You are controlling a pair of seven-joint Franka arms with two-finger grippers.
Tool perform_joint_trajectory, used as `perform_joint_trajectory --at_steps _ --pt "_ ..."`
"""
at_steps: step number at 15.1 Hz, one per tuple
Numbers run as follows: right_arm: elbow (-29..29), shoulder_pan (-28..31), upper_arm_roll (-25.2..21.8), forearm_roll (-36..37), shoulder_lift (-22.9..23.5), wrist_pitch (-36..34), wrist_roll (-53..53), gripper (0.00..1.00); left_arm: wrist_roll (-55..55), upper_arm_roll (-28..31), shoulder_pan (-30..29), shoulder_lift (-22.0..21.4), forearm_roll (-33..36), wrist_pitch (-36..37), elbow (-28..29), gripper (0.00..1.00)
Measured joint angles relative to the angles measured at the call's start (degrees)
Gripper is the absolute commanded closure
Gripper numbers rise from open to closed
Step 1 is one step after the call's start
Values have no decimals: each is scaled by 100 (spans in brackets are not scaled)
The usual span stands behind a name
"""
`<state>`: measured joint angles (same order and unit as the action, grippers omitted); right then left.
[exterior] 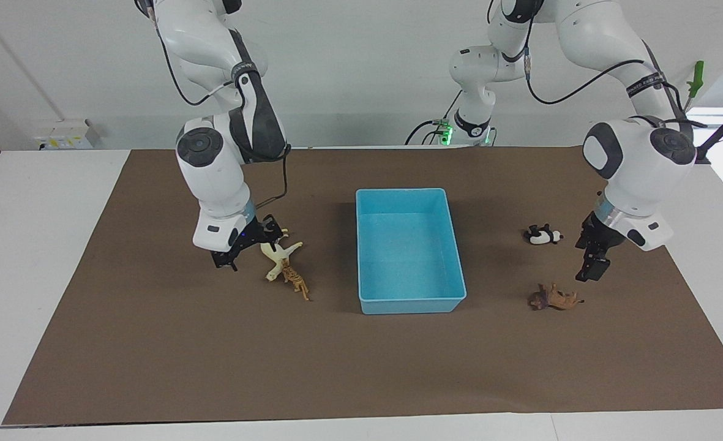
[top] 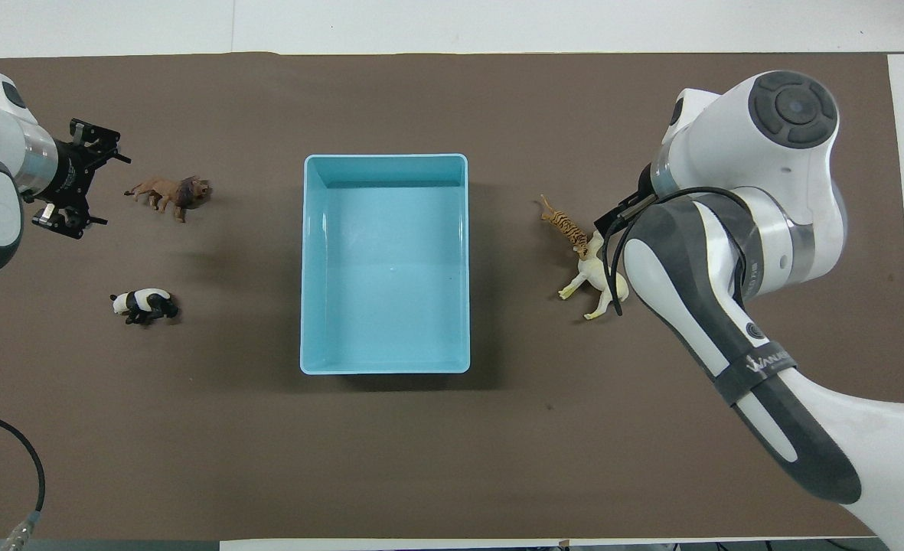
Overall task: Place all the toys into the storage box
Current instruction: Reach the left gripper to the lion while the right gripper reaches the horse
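The light blue storage box stands empty in the middle of the mat; it also shows in the overhead view. The cream llama lies against the orange tiger toward the right arm's end. My right gripper is open, well above the table near the llama; the arm hides it from overhead. The panda and the dark brown animal lie toward the left arm's end. My left gripper is open and empty, well above the table beside the brown animal.
A brown mat covers most of the white table. The right arm's forearm reaches over the mat and covers part of the llama from overhead.
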<state>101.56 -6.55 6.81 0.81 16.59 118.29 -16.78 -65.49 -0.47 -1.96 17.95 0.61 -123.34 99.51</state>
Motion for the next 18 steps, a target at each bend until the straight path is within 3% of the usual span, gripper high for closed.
perform_joint_trajectory --at_steps 6,12,18 --pt "801 -102 1 6 -291 8 -81 0 -1253 -58 81 745 4 -756 -130 0" --pt "1170 -208 1 6 -417 458 34 0 -1524 -52 83 783 117 -1140 363 0" --pt "1882 -254 1 95 -419 1397 -56 0 -1536 -53 85 773 148 -1511 526 0"
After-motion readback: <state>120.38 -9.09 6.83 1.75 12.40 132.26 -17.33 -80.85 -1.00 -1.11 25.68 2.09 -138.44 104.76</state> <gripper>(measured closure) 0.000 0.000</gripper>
